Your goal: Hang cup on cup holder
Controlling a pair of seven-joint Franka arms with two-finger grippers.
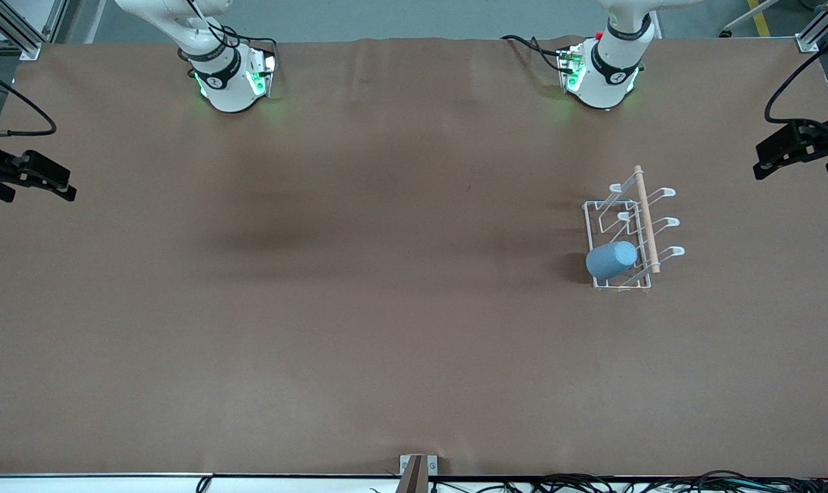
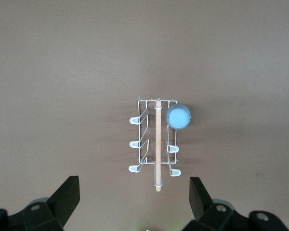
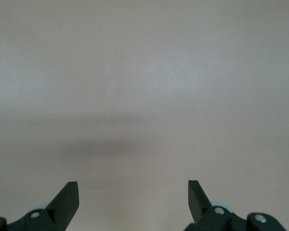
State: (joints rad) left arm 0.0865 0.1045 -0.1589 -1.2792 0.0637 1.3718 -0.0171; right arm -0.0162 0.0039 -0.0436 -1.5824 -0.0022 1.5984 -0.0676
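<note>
Your cup [image 1: 611, 259] already sits hung on the cup holder [image 1: 631, 233], mouth down over a prong at the end of the rack nearest the front camera, on the side facing the right arm's end of the table. By the look of it the task is done — nothing appears left except to confirm the cup is seated firmly.

The cup is a small light-blue tumbler with a matte surface, tilted on its prong so its closed base points up and outward. The holder is a white wire rack with looped prongs and a pale wooden rod along the top. You will find it toward the left arm's end of the tabletop, about midway between the robots' edge and the front camera's edge.

Your left gripper [image 2: 134, 204] is wide apart and holds nothing, high over the table near the left arm's edge. Your right gripper [image 3: 133, 202] is likewise spread and empty — it waits over the right arm's edge.
</note>
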